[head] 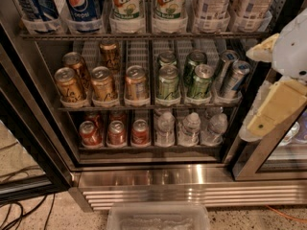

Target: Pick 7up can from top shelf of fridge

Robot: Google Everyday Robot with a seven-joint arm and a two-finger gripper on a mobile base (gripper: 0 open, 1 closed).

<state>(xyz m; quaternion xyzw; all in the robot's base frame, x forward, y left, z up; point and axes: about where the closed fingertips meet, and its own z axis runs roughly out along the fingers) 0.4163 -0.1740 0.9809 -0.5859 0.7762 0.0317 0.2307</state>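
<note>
Two white 7up cans (126, 4) (169, 1) stand side by side in clear trays on the top shelf (144, 34) of the open fridge (192, 183); their tops are cut off by the picture's upper edge. Blue Pepsi cans (81, 4) stand to their left and white-labelled cans (213, 1) to their right. My gripper (276, 80), white with yellowish parts, hangs at the right edge in front of the fridge's right door frame. It is below and well to the right of the 7up cans and touches nothing.
The middle rack holds gold cans (103, 83) and green cans (169, 83). The bottom rack holds red cans (115, 132) and small water bottles (189, 128). The black-framed door (29, 143) stands open at left. Cables (19, 210) and a clear plastic bin (158, 218) are on the floor.
</note>
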